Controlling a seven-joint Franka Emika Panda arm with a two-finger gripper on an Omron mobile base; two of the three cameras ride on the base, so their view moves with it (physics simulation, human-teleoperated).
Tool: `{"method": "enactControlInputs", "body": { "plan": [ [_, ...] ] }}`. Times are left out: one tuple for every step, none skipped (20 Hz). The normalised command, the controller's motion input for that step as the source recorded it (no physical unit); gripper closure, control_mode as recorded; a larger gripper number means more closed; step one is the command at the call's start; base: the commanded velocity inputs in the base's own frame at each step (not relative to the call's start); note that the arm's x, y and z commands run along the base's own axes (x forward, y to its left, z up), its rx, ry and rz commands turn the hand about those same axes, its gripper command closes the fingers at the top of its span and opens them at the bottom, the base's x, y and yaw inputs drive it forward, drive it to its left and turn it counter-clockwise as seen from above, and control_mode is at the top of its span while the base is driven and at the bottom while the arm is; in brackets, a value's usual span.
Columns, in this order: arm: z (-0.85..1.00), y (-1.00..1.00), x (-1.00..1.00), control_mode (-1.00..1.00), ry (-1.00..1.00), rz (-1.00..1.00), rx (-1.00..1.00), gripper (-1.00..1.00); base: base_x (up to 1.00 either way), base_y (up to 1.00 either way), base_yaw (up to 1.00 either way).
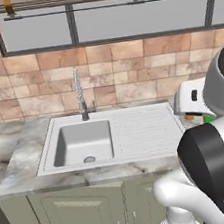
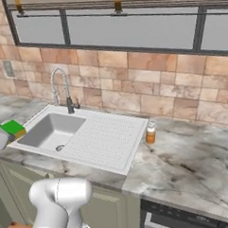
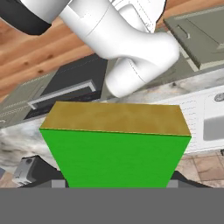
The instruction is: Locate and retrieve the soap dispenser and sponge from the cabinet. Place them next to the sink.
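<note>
Green with a yellowish side, the sponge (image 3: 116, 148) sits clamped between my pincer (image 3: 116, 186) fingertips, one dark tip at each lower corner of it. In the right base view the sponge (image 2: 12, 127) only lines up with the left edge of the sink (image 2: 113, 156); it is held up in the air, well away from that edge. The soap dispenser (image 2: 150, 132) stands upright on the marble counter (image 2: 194, 164), just beside the right edge of the drainboard. The chrome spring-coil faucet (image 1: 80, 95) rises behind the basin, against the tiled wall (image 1: 123, 72).
</note>
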Motion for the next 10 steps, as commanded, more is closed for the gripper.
{"method": "enactControlInputs", "body": {
  "plan": [
    [0.00, 0.00, 0.00, 1.00, 0.00, 0.00, 0.00, 1.00, 0.41, -0.48, -0.08],
    [0.00, 0.00, 0.00, 1.00, 0.00, 0.00, 0.00, 1.00, 0.41, -0.46, -0.08],
    [0.00, 0.00, 0.00, 1.00, 0.00, 0.00, 0.00, 1.00, 0.41, -0.40, -0.08],
    [0.00, 0.00, 0.00, 1.00, 0.00, 0.00, 0.00, 1.00, 0.40, -0.37, -0.08],
    [0.00, 0.00, 0.00, 1.00, 0.00, 0.00, 0.00, 1.00, 0.40, -0.24, -0.09],
    [0.00, 0.00, 0.00, 1.00, 0.00, 0.00, 0.00, 1.00, 0.37, -0.13, -0.06],
    [0.00, 0.00, 0.00, 1.00, 0.00, 0.00, 0.00, 1.00, 0.38, -0.10, -0.05],
    [0.00, 0.00, 0.00, 1.00, 0.00, 0.00, 0.00, 1.00, 0.38, -0.10, -0.05],
    [0.00, 0.00, 0.00, 1.00, 0.00, 0.00, 0.00, 1.00, 0.37, -0.07, -0.04],
    [0.00, 0.00, 0.00, 1.00, 0.00, 0.00, 0.00, 1.00, 0.36, -0.06, -0.04]
  ]
}}
